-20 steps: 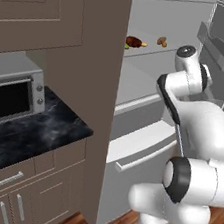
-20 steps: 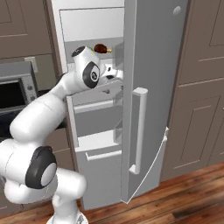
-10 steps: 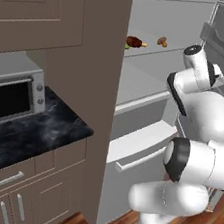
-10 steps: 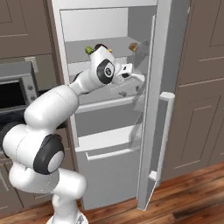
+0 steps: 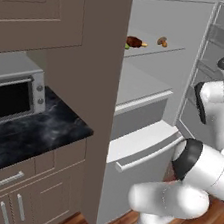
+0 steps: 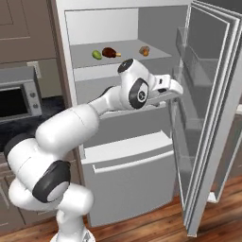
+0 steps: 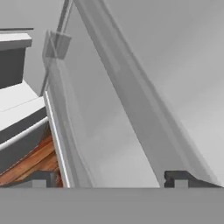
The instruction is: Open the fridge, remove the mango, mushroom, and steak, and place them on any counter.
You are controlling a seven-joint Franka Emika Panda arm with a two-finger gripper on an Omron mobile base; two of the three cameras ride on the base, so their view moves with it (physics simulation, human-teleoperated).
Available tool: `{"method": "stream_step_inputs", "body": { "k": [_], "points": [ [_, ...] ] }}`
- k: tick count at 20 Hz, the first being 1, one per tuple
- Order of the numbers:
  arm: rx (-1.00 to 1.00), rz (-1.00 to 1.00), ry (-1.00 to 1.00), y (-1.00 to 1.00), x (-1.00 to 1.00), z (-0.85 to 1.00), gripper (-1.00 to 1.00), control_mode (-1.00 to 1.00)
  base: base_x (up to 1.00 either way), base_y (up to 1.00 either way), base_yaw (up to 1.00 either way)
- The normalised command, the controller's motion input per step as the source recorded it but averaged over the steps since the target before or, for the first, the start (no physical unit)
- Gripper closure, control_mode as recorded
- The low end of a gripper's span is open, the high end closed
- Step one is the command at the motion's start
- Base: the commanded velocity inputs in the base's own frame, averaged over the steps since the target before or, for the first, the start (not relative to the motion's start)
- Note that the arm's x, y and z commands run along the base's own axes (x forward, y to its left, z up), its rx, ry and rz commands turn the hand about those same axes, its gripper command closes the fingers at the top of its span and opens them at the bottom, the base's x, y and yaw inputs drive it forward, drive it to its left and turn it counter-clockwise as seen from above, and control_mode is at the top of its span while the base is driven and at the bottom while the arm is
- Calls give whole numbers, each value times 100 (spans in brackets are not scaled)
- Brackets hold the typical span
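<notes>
Kitchen fridge (image 6: 142, 189) door has swung wide open, tool (image 6: 174, 87) spread apart and empty against it, so mango (image 6: 96, 55), steak (image 6: 110, 52) and mushroom (image 6: 144, 50) are reachable.

Arm stretched forward, gripper (image 7: 107, 177) level with jaws spread wide, holding nothing.

Glossy marbled counter (image 5: 36, 128); matt grey fridge (image 6: 127, 170)

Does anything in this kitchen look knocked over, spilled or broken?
Nothing stands out. The fridge door is swung open, and the mango, steak and mushroom sit neatly on its upper shelf. The open gripper holds nothing.
</notes>
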Motion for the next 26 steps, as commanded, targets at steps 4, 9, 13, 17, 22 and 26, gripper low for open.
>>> {"method": "stream_step_inputs", "body": {
  "k": [4, 9, 13, 17, 22, 26],
  "points": [
    [0, 16, -11, 46, -98, 30, -100, -100, 0, 0, 0],
    [3, 15, 9, 100, -97, 46, -100, -100, 0, 0, 0],
    [14, 13, 24, 100, -64, 61, -100, -100, 0, 0, 0],
    [31, 6, 31, 100, -51, 47, -100, -100, 0, 0, 0],
    [39, 6, 22, 97, -57, 11, -100, -100, 0, 0, 0],
    [26, 0, 3, 95, -84, -8, -100, -100, 0, 0, 0]
  ]
}}
